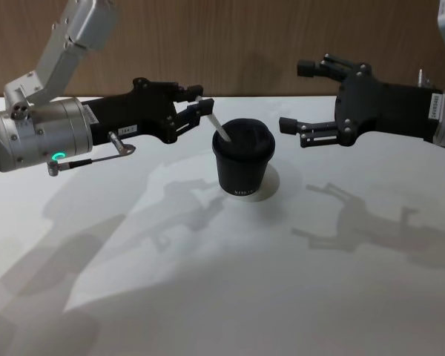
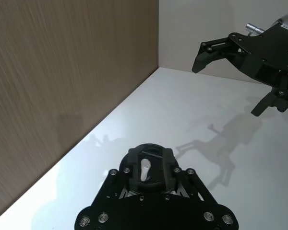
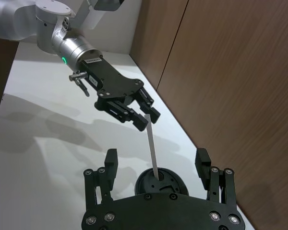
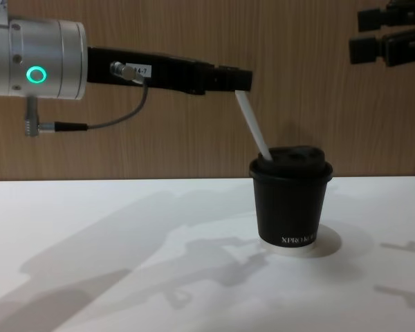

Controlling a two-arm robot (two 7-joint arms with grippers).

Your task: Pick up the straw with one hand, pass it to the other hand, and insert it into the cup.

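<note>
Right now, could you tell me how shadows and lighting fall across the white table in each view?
Head view: sharp pincer shadows lie on the white table nearer the camera than the black lidded paper cup. Chest view: soft grey shadows spread left of the cup, and the thin white straw stands clear. Left wrist view: the right pincer casts a crisp shadow.

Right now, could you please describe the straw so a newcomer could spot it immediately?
On the white table stands one black lidded cup. Slanting up from its lid toward the left gripper is the straw: thin, straight and white, unlike the dark cable near that wrist.
</note>
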